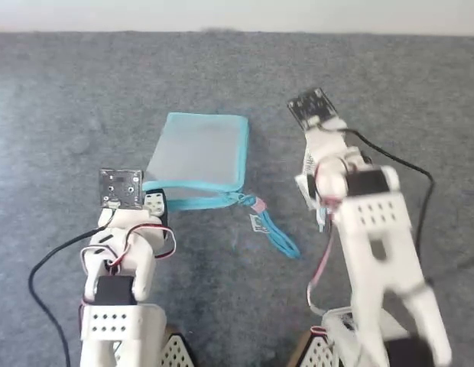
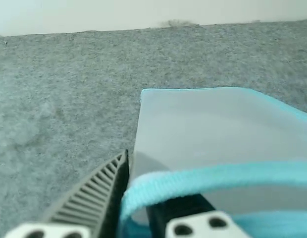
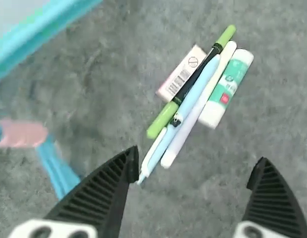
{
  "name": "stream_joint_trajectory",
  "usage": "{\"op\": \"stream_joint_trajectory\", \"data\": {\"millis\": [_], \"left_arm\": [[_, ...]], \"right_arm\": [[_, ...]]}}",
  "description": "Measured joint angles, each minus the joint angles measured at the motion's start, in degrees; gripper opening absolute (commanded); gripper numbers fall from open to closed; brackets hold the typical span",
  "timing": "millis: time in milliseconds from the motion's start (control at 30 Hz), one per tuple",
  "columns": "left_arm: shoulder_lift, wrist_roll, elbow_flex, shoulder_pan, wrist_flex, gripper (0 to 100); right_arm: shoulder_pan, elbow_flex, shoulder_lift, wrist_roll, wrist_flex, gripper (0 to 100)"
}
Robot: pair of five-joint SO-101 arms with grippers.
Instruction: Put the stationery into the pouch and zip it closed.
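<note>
Right of the pouch, beneath the right claw, look for the stationery loose on the grey worktop: a green pen, a light blue pen, a white pen, a glue stick and an eraser, all touching in one slanted bundle. Bring that claw, spread wide and empty, straight down with one finger either side of the pens, across their length rather than along it, then close near the middle of the bundle to stop an end tipping. Expect the glue stick and the eraser to slip free; plan a second pass for them. Leave the left claw pinched shut on the turquoise zip edge at the pouch's near left corner, and lift that edge slightly to gape the mouth before any drop. Steer clear of the turquoise pull strap and its pink tag, lying just left of the pens and likely to snag a finger
</note>
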Motion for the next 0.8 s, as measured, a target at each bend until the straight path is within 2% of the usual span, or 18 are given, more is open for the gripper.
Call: {"op": "stream_joint_trajectory", "data": {"millis": [133,467,800], "left_arm": [[0.0,0.0,0.0,-0.18,0.0,1],[0.0,0.0,1.05,-0.18,0.0,1],[0.0,0.0,1.05,-0.18,0.0,1]], "right_arm": [[-0.09,-6.51,11.52,0.0,-3.25,25.5],[9.14,-23.65,38.59,-0.88,-3.6,29.2],[11.34,-27.52,45.45,-0.79,-3.96,29.2]]}}
